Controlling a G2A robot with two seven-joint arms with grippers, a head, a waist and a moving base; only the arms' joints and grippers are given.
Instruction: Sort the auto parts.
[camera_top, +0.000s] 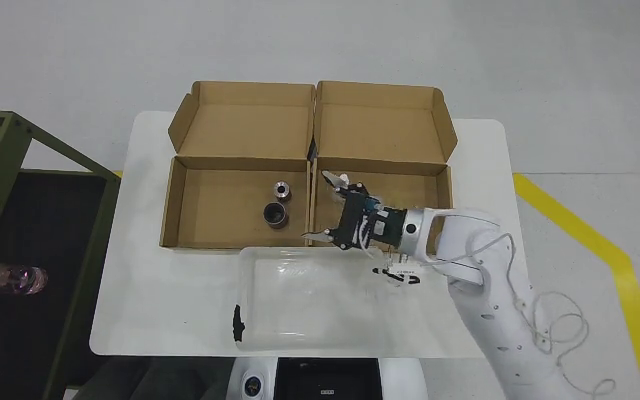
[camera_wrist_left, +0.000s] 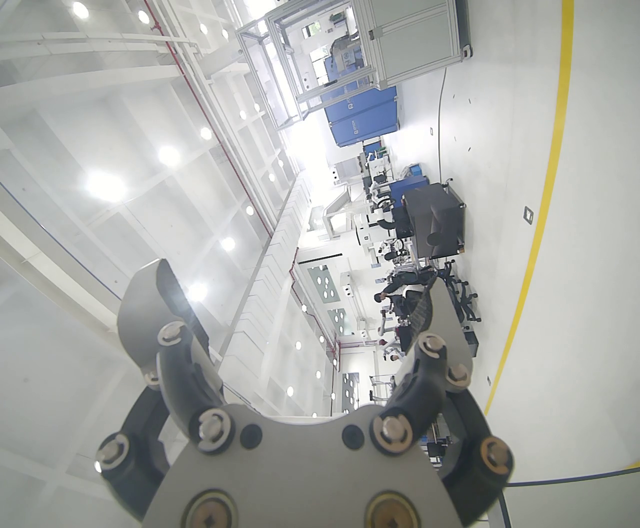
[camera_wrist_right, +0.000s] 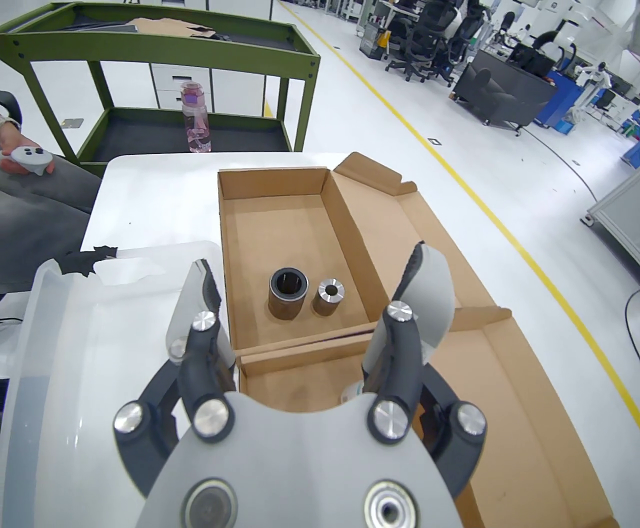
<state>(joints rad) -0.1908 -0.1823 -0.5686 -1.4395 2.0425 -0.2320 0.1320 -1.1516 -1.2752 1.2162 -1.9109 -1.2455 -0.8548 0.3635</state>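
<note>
We see a white surface (camera_top: 150, 160) carrying two open cardboard boxes side by side, with a clear plastic bin (camera_top: 300, 320) nearer the robot. The left box (camera_top: 170, 205) holds two metal parts standing upright and just beside each other: a dark bushing (camera_top: 274, 213) and a smaller silver sleeve (camera_top: 282, 189). The right pincer (camera_top: 325, 208) hovers high over the right box (camera_top: 400, 190), toward the cardboard wall shared by the boxes, with its jaws spread wide and nothing between them. Something pale lies under it in that box, but it is too hidden for us to name. The left pincer (camera_wrist_left: 297, 277) points out across the room, also wide open and empty. We judge the right arm is withdrawing after the last drop. To do this well, it should stay high while travelling, so its fingers clear the shared wall and the upright lid flaps.
</note>
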